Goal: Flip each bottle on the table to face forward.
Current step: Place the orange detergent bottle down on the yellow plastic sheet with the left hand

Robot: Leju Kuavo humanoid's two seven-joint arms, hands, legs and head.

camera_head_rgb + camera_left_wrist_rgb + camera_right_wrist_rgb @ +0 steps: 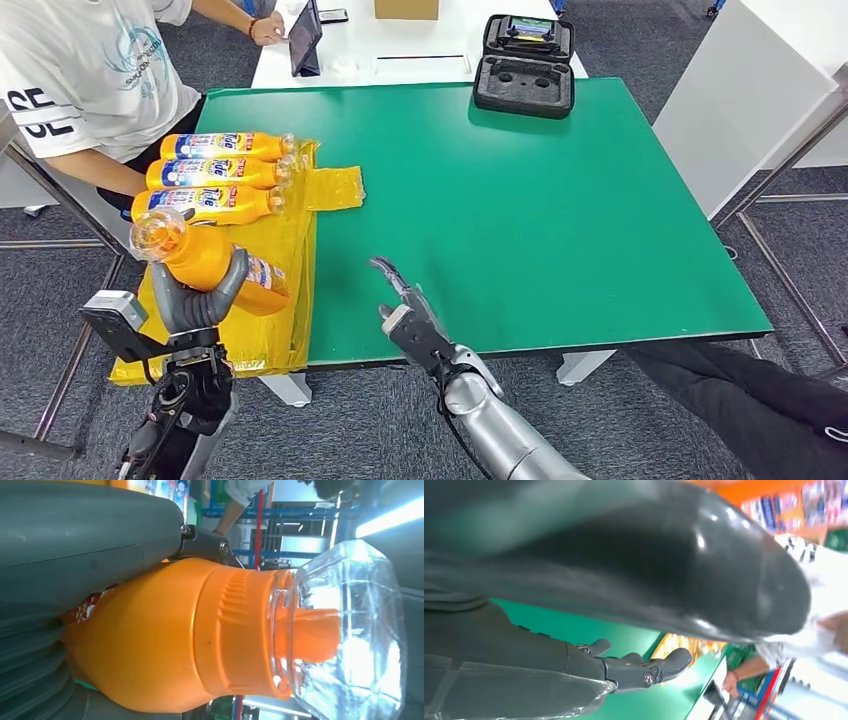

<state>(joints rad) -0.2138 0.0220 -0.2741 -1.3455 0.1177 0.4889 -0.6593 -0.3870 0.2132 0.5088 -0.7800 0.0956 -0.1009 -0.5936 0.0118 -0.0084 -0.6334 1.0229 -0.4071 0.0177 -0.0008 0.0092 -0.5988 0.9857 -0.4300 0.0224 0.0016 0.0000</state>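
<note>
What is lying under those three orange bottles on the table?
The three orange bottles lie on a sheet of yellow plastic wrap spread over the green table. Whatever is beneath the wrap itself is covered.

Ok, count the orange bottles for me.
4. Three lie side by side on the yellow sheet: far, middle and near. The fourth bottle is gripped by the left hand.

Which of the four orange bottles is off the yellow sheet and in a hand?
The nearest bottle, gripped by the left hand and raised, clear cap toward the camera. The other three bottles lie flat in a row.
</note>
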